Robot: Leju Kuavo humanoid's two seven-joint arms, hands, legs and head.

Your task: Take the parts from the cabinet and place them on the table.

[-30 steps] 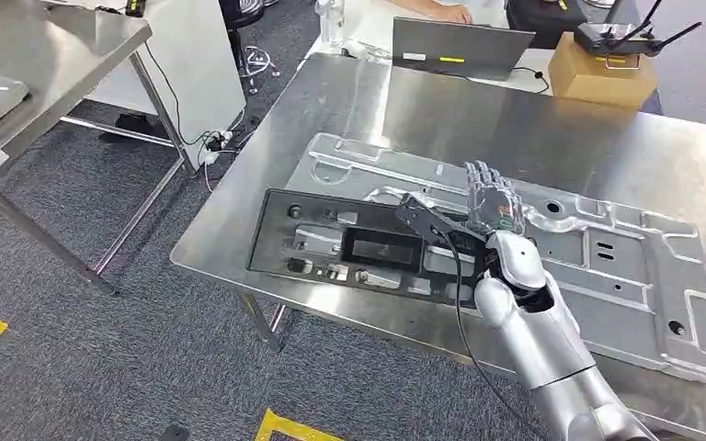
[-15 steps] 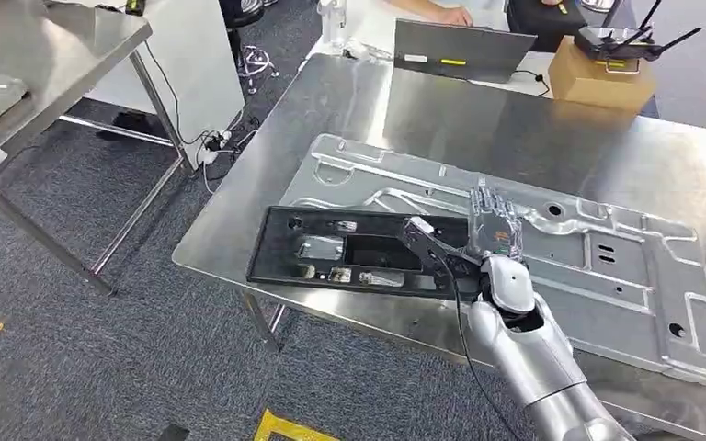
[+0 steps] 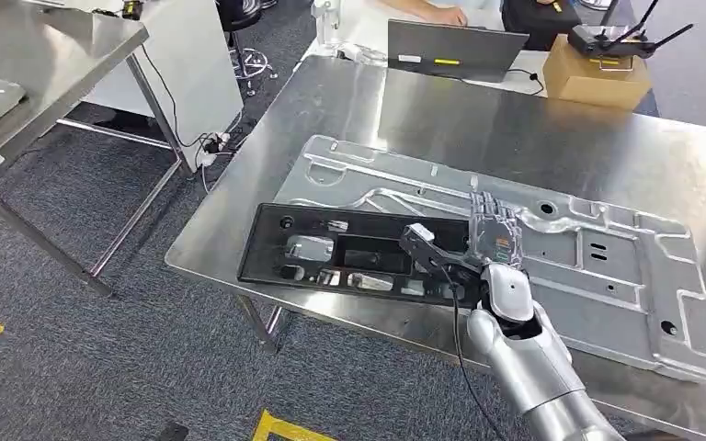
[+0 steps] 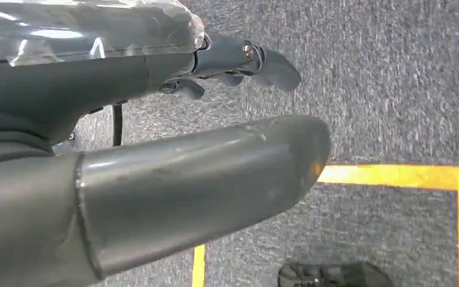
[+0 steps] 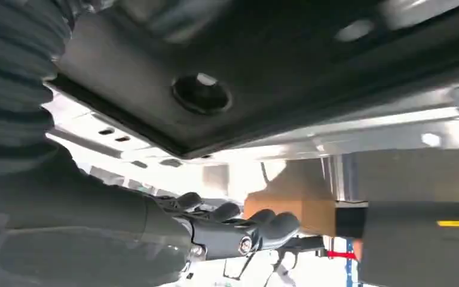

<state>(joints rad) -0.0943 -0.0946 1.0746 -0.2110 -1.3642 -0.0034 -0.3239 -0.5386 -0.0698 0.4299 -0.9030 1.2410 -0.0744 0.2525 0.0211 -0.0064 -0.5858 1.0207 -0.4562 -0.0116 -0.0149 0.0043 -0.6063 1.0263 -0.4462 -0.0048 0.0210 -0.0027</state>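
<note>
At the black part's edge, the right hand [image 3: 492,241] is open, fingers extended.

Right arm [image 3: 538,367] reaches forward and up from the lower right of the head view, silver forearm foreshortened, dark cable running along its inner side. Right hand [image 3: 489,241] is flat, palm down, fingers [image 3: 492,213] extended straight ahead and close together, thumb [image 3: 432,253] out of sight. Left hand [image 4: 155,143] hangs low, thumb straight, fingers [image 4: 257,63] loosely curled, holding nothing.
</note>
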